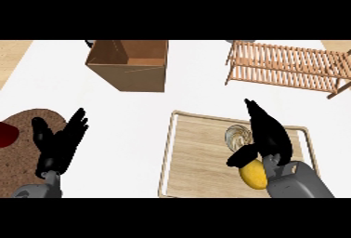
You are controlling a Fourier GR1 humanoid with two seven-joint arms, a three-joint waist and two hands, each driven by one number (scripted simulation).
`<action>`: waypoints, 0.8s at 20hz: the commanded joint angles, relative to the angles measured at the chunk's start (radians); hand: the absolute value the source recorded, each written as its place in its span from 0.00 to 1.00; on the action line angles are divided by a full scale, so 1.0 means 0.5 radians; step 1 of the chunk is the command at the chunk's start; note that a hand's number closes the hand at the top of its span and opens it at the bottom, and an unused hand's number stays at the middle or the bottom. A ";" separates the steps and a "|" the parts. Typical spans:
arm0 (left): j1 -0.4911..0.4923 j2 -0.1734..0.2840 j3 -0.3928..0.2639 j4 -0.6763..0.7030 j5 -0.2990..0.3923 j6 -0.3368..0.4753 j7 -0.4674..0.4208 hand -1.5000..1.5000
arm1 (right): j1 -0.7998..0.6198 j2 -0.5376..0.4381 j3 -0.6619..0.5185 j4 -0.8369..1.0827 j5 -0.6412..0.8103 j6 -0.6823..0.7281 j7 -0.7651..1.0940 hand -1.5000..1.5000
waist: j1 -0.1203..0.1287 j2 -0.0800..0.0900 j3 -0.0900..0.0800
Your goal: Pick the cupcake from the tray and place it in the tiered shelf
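At five o'clock the right robot hand hovers over the tray, fingers together and curved, holding nothing. Under it sit a yellow lemon and, just beyond, the cupcake, partly hidden. At seven o'clock the left robot hand rests wide, fingers up, over a brown mat on the bench. At eleven o'clock stands a cardboard box; at one o'clock, the shelf. Risk, I judge: closing fingers could catch the lemon instead, since both lie so near.

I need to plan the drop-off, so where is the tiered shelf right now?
In the head view the tiered shelf stands at the counter's far right, beyond the tray and right of the brown box.
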 commanded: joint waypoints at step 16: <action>0.009 -0.093 0.043 0.035 -0.104 -0.062 0.040 0.50 | 0.000 0.176 -0.022 0.511 0.135 0.244 -0.580 1.00 | 0.007 0.008 -0.006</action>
